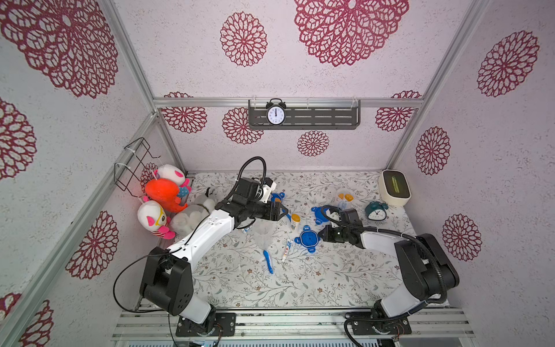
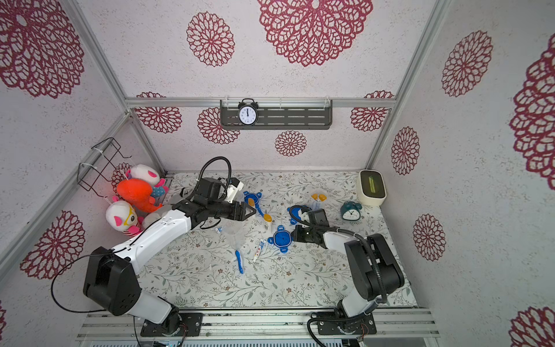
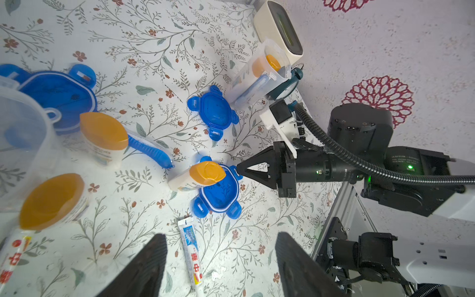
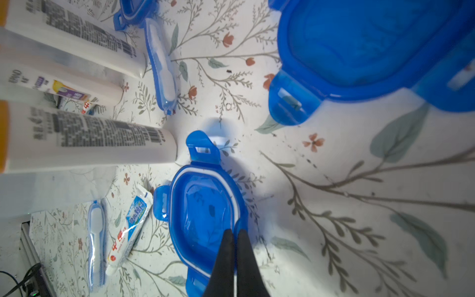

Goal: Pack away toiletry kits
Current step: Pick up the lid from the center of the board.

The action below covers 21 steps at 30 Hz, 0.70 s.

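Observation:
My right gripper (image 4: 235,231) is shut, its fingertips pinching the rim of a blue four-tab lid (image 4: 203,213) that lies on the table; both top views show the lid (image 1: 307,239). My left gripper (image 3: 221,234) hangs open above the table with nothing between its fingers, and a white toothpaste tube (image 3: 190,253) lies below it. A clear jar (image 1: 264,232), a blue toothbrush (image 1: 268,261) and an orange-capped white bottle (image 1: 295,221) lie near the lid. Another jar (image 1: 344,199) at the back holds orange-capped bottles. Two more blue lids (image 1: 318,214) (image 1: 277,197) lie loose.
A teal alarm clock (image 1: 375,211) and a cream box (image 1: 394,187) stand at the back right. Plush toys (image 1: 163,195) pile up at the back left under a wire basket (image 1: 135,162). A black clock (image 1: 275,113) sits on the wall shelf.

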Available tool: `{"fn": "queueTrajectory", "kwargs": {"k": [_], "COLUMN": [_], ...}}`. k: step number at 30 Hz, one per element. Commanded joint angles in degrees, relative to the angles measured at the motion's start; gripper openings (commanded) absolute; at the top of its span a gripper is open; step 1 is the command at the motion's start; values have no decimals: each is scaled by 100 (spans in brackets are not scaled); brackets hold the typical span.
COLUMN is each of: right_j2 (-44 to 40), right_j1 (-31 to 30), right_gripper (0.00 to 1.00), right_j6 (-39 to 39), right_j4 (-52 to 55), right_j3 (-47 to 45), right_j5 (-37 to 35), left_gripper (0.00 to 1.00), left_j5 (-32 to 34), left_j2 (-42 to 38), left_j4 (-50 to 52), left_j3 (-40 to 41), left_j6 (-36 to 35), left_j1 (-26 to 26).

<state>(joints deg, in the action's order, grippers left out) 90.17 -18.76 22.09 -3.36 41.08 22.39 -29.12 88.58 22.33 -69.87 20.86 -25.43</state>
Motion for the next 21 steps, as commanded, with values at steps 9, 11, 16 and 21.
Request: {"fn": "queueTrajectory", "kwargs": {"k": [9,11,16,21], "right_j2": [-1925,-2180,-2334,-2109], "right_j1": [4,15,82,204], "right_gripper": [0,0,0,0], "right_j6": [-394,-515,-1156,-1849], "right_j4": [1425,1650,2227,2537], "right_j3": [252,528,1379,2304], "right_j5": [-322,-201,378,1398], "left_gripper": [84,87,92,94], "left_j5": [-227,-359,-595,-1013], "left_j2": [-94,-110,-314,-177], "left_j4": [-1153,-1484,-2519,-2613], "left_j3": [2,49,327,46], "left_j6": [-322,-527,-1196,-2287], "left_j1": [47,49,49,61]}}
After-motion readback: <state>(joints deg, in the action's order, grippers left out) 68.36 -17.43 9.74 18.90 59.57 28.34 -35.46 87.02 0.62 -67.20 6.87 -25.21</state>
